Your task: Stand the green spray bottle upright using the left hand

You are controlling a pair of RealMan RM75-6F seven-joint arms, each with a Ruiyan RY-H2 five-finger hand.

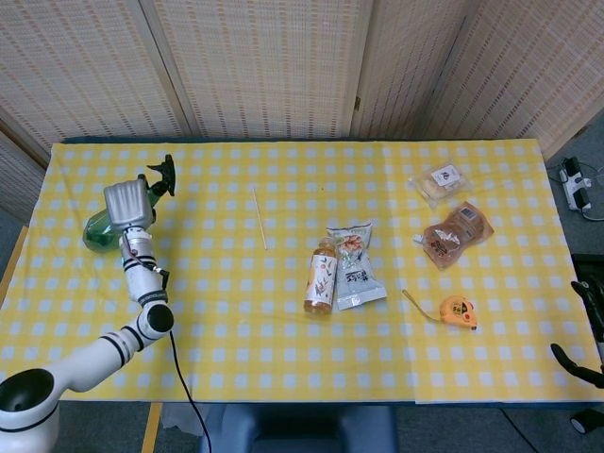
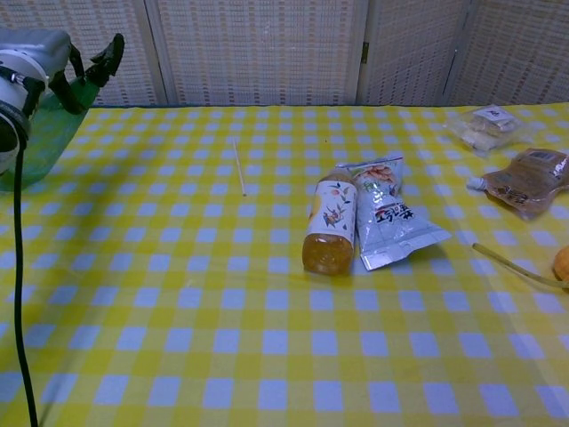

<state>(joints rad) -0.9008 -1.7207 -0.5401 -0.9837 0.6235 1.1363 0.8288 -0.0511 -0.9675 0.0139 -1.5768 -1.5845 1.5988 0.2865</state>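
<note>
The green spray bottle [image 1: 94, 231] is at the table's left edge, held by my left hand [image 1: 127, 203]. It is tilted steeply, with its black nozzle [image 1: 160, 177] pointing up and to the right. In the chest view the left hand [image 2: 27, 62] wraps the bottle's neck at the top left, the nozzle [image 2: 102, 55] sticks out beside it, and the green body [image 2: 40, 133] hangs below. I cannot tell whether the base touches the cloth. Dark fingers of my right hand [image 1: 580, 330] show off the table's right edge, spread, with nothing in them.
On the yellow checked cloth [image 1: 236, 311] lie a thin stick [image 1: 259, 217], a tea bottle on its side [image 1: 321, 276] and a snack bag [image 1: 354, 266] at centre. Two more pouches [image 1: 457, 234] and an orange tape measure [image 1: 459, 311] sit to the right.
</note>
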